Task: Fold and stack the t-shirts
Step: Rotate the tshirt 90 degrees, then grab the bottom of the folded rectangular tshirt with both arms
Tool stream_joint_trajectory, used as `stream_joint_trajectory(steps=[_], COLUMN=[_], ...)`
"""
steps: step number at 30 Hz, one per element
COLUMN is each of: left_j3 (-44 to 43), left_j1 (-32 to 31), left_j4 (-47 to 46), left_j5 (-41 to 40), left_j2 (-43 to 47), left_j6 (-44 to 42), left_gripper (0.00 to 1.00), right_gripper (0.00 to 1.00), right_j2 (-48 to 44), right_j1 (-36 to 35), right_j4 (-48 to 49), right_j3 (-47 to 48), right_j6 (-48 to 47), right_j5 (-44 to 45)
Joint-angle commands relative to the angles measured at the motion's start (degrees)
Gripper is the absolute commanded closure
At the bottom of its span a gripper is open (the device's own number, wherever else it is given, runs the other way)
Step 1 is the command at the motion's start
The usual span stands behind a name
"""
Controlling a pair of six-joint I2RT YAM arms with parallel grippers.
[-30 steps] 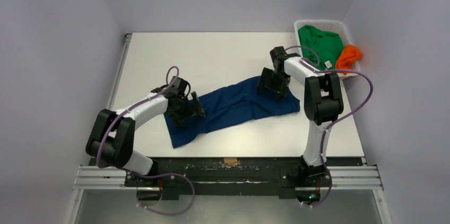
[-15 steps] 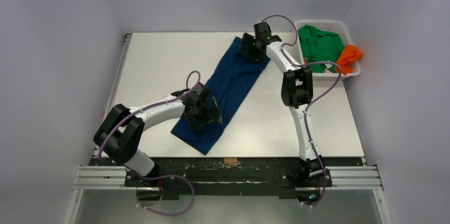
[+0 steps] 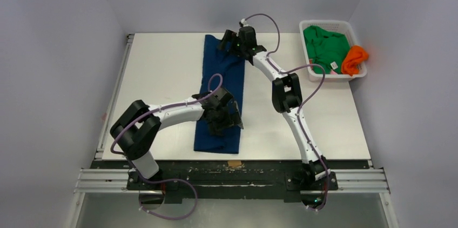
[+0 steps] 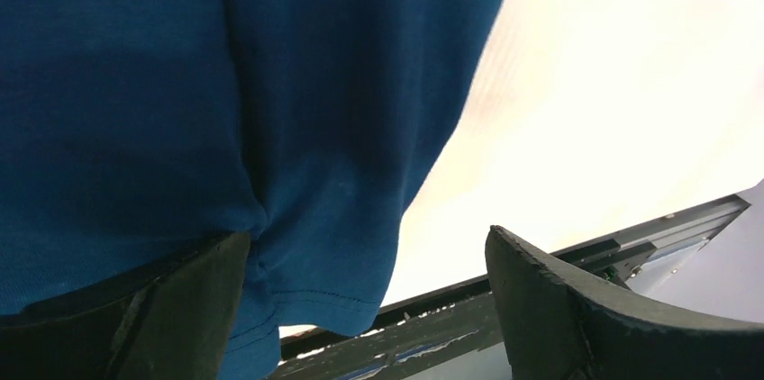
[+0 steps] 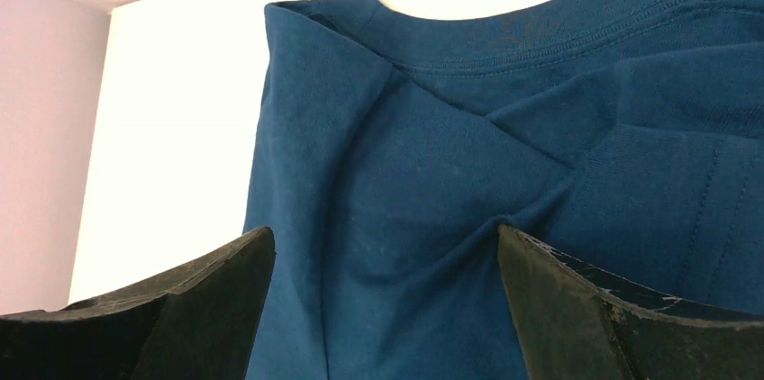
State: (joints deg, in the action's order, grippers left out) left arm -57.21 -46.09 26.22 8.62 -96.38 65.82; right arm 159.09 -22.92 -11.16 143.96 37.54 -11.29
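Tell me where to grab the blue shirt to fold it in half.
Pinch the hem at its corners, coming from the arms' side. The blue shirt lies as a long narrow strip, hem nearest, collar farthest, so that should fold it cleanly.

The left arm point(image 3: 175, 110) folds at its elbow near the base and reaches right. The left gripper point(image 3: 226, 115) points down, jaws spread wide. The right arm point(image 3: 296, 122) stretches far forward and leftward, nearly straight. The right gripper point(image 3: 229, 42) sits low, its 2 fingers point(image 5: 622, 317) also wide apart.
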Motion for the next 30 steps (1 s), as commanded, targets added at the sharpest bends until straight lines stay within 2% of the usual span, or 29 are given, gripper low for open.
stream_joint_trajectory(steps=[1, 3, 6, 8, 11, 13, 17, 20, 25, 28, 30], left_j3=[-3.20, -2.65, 0.30, 1.93, 4.67, 8.40, 17.87, 21.89, 24.95, 26.79, 28.18], left_j1=[-3.34, -3.86, -3.92, -3.92, -3.58, -2.78, 2.86, 5.27, 5.35, 5.37, 5.39], left_j4=[4.19, 7.53, 11.35, 16.00, 27.34, 29.92, 25.37, 20.71, 14.32, 12.82, 11.01], left_j5=[-2.80, -5.72, -10.50, -13.97, -20.38, -21.92, -15.34, -9.85, -7.34, -7.64, -7.75], left_j2=[-0.26, 4.28, 14.15, 20.14, 27.58, 32.62, 41.00, 42.70, 38.69, 36.19, 35.28], left_j6=[-1.05, -1.53, -2.92, -4.64, -4.61, -4.99, -8.47, -10.48, -10.60, -9.43, -8.89], left_gripper=[0.00, 0.00, 0.00, 0.00, 0.00, 0.00, 0.01, 0.09, 0.25, 0.34, 0.36], right_gripper=[0.07, 0.07, 0.06, 0.06, 0.06, 0.07, 0.10, 0.16, 0.27, 0.30, 0.34], right_j2=[0.02, -5.04, -16.11, -24.38, -39.16, -48.31, -63.82, -70.90, -77.93, -78.63, -77.86], right_j1=[-1.92, -2.01, -2.04, -1.92, -2.04, -2.19, -5.91, -11.52, -21.54, -27.00, -28.82], right_j4=[1.69, 1.63, -0.07, -0.99, -0.48, -0.10, -2.28, -7.84, -13.66, -14.41, -14.04], right_j3=[3.69, 2.41, -4.83, -14.81, -35.23, -49.22, -72.71, -83.47, -93.98, -95.92, -96.33], right_j6=[0.05, -2.22, -7.56, -9.33, -9.84, -9.50, -5.40, -4.38, -2.26, -1.81, -1.68], right_j5=[-1.15, -0.40, -0.15, 0.42, 4.90, 7.20, 8.93, 7.74, 3.21, 2.52, 2.32])
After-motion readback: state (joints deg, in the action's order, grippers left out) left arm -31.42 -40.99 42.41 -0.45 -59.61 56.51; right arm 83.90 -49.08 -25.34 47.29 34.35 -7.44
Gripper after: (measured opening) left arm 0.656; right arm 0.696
